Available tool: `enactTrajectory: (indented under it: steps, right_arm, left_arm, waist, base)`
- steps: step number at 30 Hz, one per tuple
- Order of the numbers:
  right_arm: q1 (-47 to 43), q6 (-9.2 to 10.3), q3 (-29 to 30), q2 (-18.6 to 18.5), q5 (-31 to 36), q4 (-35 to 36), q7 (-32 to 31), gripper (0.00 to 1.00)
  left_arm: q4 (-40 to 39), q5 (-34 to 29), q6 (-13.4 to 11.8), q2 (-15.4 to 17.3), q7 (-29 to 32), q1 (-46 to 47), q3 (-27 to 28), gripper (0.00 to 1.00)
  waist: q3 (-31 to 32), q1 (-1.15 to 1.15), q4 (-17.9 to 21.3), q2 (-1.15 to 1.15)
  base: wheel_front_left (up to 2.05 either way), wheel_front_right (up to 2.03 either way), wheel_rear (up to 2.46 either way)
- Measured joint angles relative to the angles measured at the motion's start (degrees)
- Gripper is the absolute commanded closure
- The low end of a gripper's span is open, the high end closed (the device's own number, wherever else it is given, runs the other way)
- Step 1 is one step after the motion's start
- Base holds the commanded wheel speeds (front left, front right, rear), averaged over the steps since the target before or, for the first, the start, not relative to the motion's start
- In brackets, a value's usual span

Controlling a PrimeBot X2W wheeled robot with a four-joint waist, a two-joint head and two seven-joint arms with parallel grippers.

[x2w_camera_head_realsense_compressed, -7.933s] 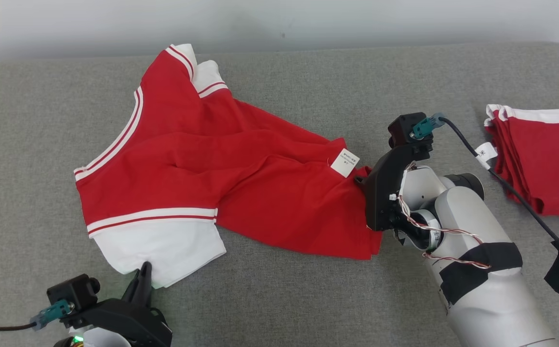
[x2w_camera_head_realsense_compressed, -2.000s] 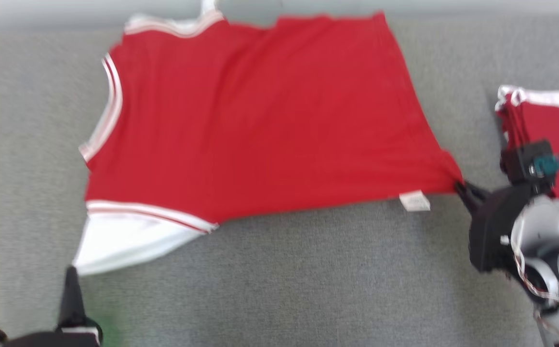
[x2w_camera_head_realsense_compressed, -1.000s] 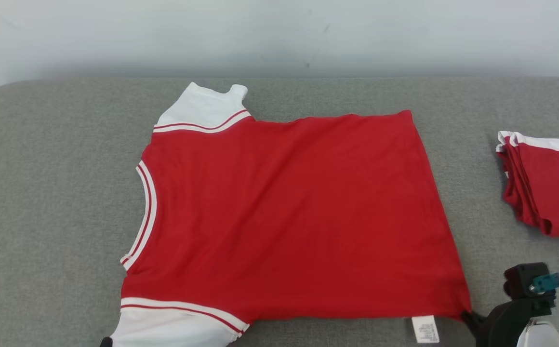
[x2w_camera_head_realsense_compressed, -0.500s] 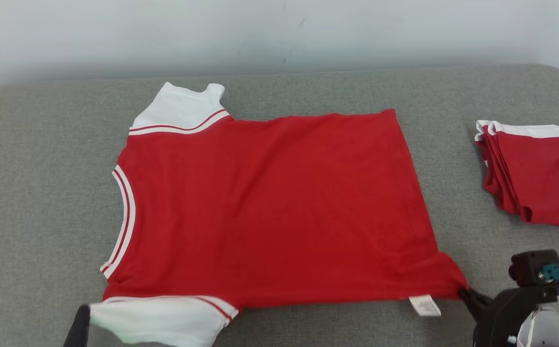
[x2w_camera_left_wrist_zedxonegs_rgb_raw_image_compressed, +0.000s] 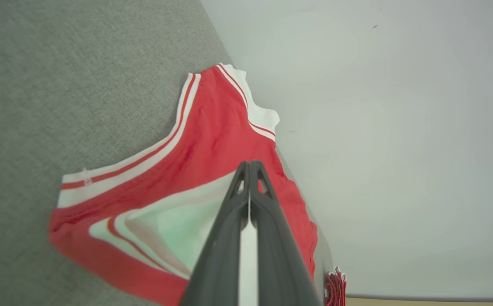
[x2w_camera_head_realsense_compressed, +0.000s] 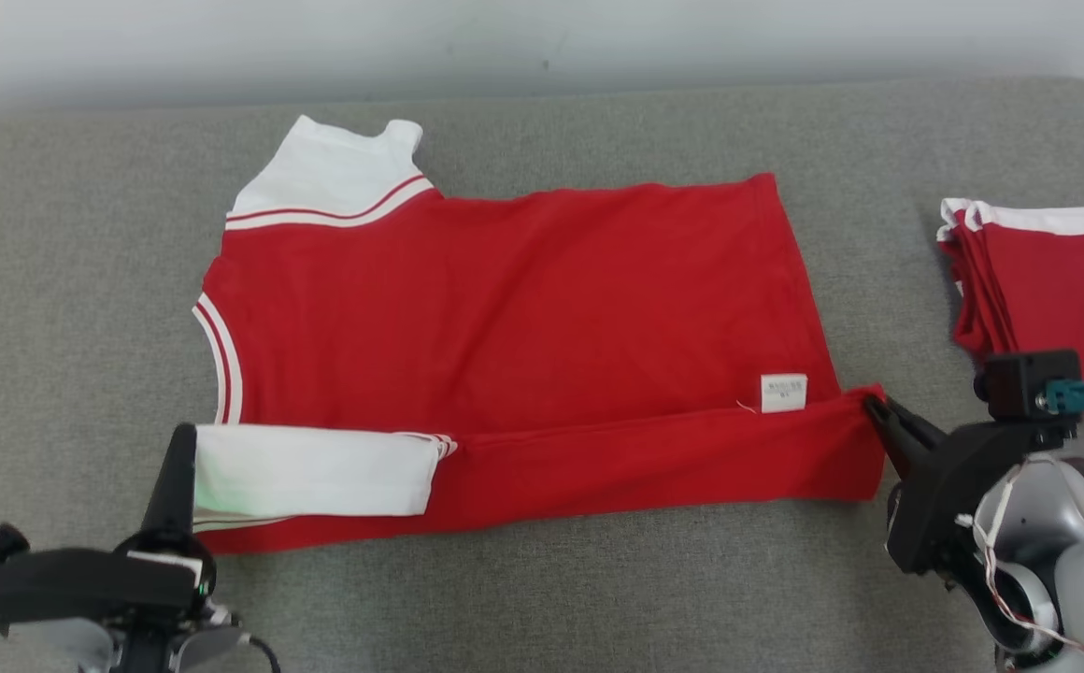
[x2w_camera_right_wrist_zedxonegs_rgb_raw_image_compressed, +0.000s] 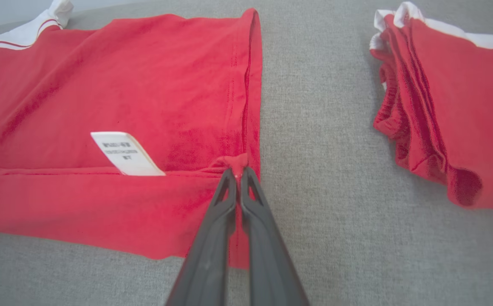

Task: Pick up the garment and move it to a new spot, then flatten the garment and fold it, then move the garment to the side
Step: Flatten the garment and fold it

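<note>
The garment [x2w_camera_head_realsense_compressed: 505, 308], a red shirt with white striped sleeves, lies spread on the grey cushion with its near edge folded up over the body; a white label [x2w_camera_head_realsense_compressed: 783, 392] shows by the fold. My left gripper [x2w_camera_head_realsense_compressed: 185, 432] is shut on the near white sleeve [x2w_camera_head_realsense_compressed: 308, 469]; in the left wrist view the fingers [x2w_camera_left_wrist_zedxonegs_rgb_raw_image_compressed: 250, 163] pinch white cloth. My right gripper [x2w_camera_head_realsense_compressed: 871, 404] is shut on the red hem corner, and the right wrist view shows the pinched fabric at the fingertips [x2w_camera_right_wrist_zedxonegs_rgb_raw_image_compressed: 238, 170] beside the label [x2w_camera_right_wrist_zedxonegs_rgb_raw_image_compressed: 125, 153].
A stack of folded red garments [x2w_camera_head_realsense_compressed: 1047, 280] with white trim lies at the right, close to my right arm, also in the right wrist view as the folded stack [x2w_camera_right_wrist_zedxonegs_rgb_raw_image_compressed: 437, 97]. A pale wall [x2w_camera_head_realsense_compressed: 542, 37] runs behind the grey cushion [x2w_camera_head_realsense_compressed: 542, 598].
Both grippers carried the near edge away from me, folding the sleeve and lower strip over the shirt's body; the label now faces up. The camera also shifted.
</note>
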State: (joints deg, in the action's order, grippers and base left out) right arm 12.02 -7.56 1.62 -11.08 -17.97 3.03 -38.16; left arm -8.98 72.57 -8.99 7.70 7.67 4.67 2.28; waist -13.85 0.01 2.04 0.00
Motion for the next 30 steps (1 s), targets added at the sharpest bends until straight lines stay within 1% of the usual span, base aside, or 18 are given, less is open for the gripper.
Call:
enactTrajectory:
  steps: [8, 11, 18, 23, 27, 28, 29, 30]
  right_arm:
    - [6.11, 0.00, -3.37, -2.25, 0.67, -6.55, 4.94, 1.00]
    - [7.24, 0.00, -4.19, -2.74, 0.67, -8.14, 6.87, 1.00]
    - [7.97, 0.00, -4.85, -3.77, 0.85, -11.17, 8.78, 1.00]
    - [7.96, 0.00, -3.67, -3.74, 1.57, -12.49, 9.11, 1.00]
    - [7.98, 0.00, -3.83, -3.21, 2.10, -13.44, 9.71, 1.00]
    - [8.04, 0.00, -3.64, -2.77, 2.09, -13.66, 10.04, 0.13]
    - [8.16, 0.00, -3.43, -2.42, 2.10, -13.82, 10.56, 0.00]
    - [8.29, 0.00, -3.66, -2.33, 2.18, -13.94, 10.92, 0.00]
  left_arm:
    - [8.43, -3.48, 2.49, -0.10, -3.19, 8.69, -1.62, 1.00]
    - [10.22, -4.02, 3.47, -0.23, -4.08, 10.34, -1.96, 1.00]
    - [12.94, -4.50, 4.99, -0.35, -6.11, 12.28, -1.43, 1.00]
    - [14.08, -4.57, 5.54, -0.27, -6.08, 13.10, -1.75, 1.00]
    - [16.55, -7.17, 5.14, 0.94, -5.32, 14.60, -3.94, 1.00]
    - [17.17, -8.31, 4.87, 1.23, -5.47, 14.82, -4.32, 0.71]
    - [17.61, -9.36, 4.60, 1.49, -5.94, 15.12, -4.61, 0.22]
    - [17.94, -10.13, 4.27, 1.68, -6.75, 15.54, -4.67, 0.00]
  waist:
    - [-3.20, 0.01, -0.47, 0.00]
    - [-4.13, 0.01, -0.74, 0.00]
    - [-5.02, 0.01, -1.37, 0.00]
    - [-4.83, 0.00, -1.53, 0.00]
    - [-4.68, 0.00, -1.39, 0.00]
    - [-4.66, 0.00, -1.34, 0.00]
    - [-4.63, -0.01, -1.30, 0.00]
    - [-4.59, 0.00, -1.28, 0.00]
  base:
    - [0.00, 0.00, 0.00]
    - [0.00, 0.00, 0.00]
    - [0.00, 0.00, 0.00]
    - [0.00, 0.00, 0.00]
    - [0.00, 0.00, 0.00]
    - [0.00, 0.00, 0.00]
    - [0.00, 0.00, 0.00]
    - [0.00, 0.00, 0.00]
